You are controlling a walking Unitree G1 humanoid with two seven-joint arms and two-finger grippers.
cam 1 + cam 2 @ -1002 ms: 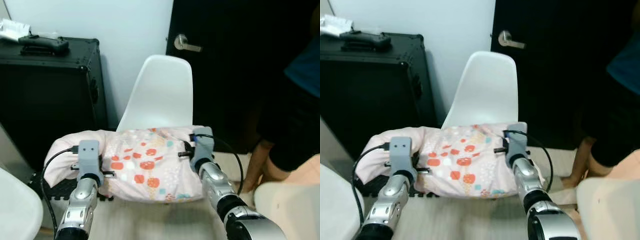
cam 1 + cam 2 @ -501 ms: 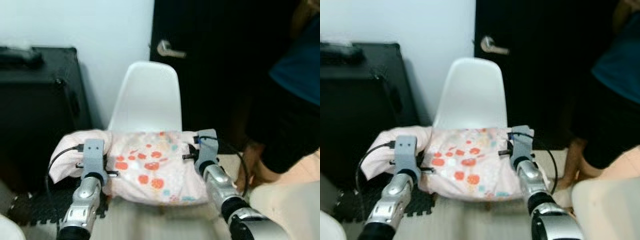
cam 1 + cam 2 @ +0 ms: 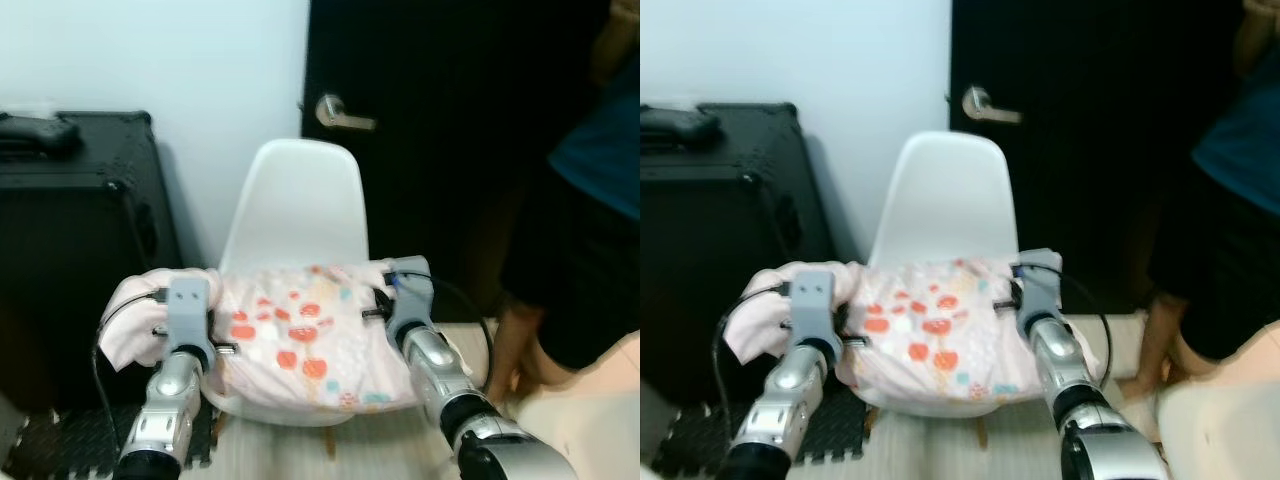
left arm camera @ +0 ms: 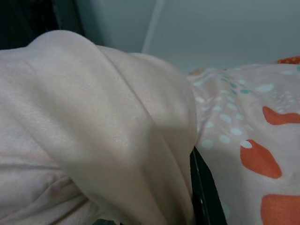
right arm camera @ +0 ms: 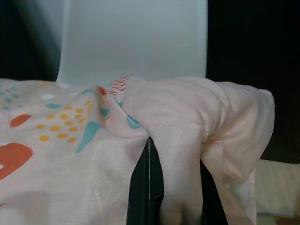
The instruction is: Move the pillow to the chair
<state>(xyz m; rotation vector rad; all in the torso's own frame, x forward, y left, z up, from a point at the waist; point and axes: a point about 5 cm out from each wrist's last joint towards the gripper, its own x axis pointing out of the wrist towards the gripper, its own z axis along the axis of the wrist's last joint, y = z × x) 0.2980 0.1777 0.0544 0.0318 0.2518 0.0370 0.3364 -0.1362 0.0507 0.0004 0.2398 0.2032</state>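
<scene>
Pillow hangs just over chair seat, both grippers pinching its ends.

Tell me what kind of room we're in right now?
Probably a small room or entry corner of a home: a white shell chair against a pale wall, a dark door with a lever handle, and a black hard case beside it.
</scene>
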